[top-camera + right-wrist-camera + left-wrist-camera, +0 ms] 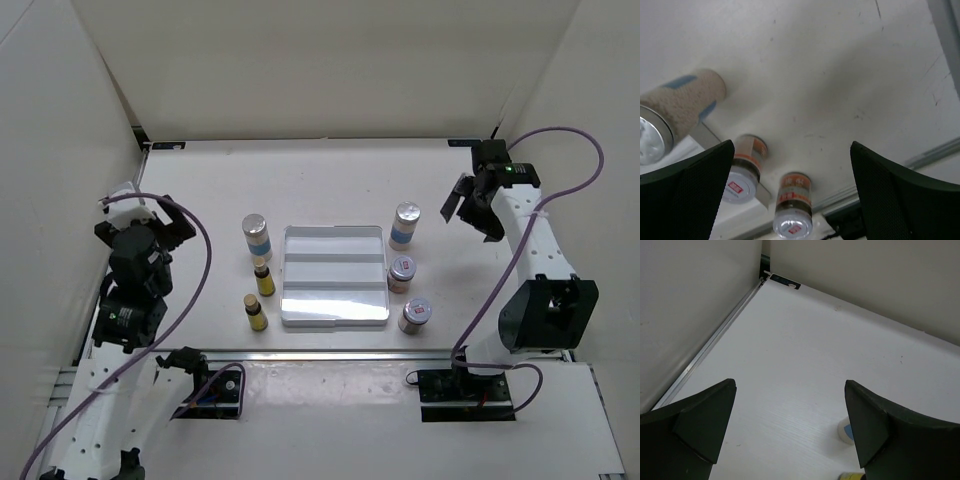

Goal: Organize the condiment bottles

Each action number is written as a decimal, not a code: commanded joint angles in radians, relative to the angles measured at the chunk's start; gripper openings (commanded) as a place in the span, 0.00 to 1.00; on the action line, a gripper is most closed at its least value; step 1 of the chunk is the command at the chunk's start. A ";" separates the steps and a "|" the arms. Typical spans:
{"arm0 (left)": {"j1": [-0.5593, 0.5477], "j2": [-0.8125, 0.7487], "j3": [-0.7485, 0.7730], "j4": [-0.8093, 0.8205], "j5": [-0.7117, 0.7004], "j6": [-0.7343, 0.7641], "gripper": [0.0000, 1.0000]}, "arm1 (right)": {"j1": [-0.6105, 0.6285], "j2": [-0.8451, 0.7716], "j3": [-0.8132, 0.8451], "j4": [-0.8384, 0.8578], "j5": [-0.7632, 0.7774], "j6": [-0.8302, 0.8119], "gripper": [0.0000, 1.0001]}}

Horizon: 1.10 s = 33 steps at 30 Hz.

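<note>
Six condiment bottles stand on the table on either side of a white ridged tray [334,300]. On its left are a blue-labelled jar [257,236] and two yellow tan-capped bottles [264,277] [254,312]. On its right are a blue-labelled jar [405,224] and two red-labelled jars [402,272] [415,314]. My left gripper [165,222] is open and empty, left of the bottles. My right gripper [474,206] is open and empty, up and to the right of the right blue jar. The right wrist view shows that blue jar [680,100] and both red jars [747,167] [794,205] below my right gripper [792,146].
White walls close in the table on the left, back and right. The left wrist view shows my left gripper [790,425] over bare table near the left wall's metal rail [715,340], with a jar's base [844,430] by the right finger.
</note>
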 commanded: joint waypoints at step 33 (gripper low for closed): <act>-0.002 0.601 0.380 -0.551 0.060 -0.099 1.00 | 0.242 0.439 0.481 -0.150 -0.242 -0.252 0.94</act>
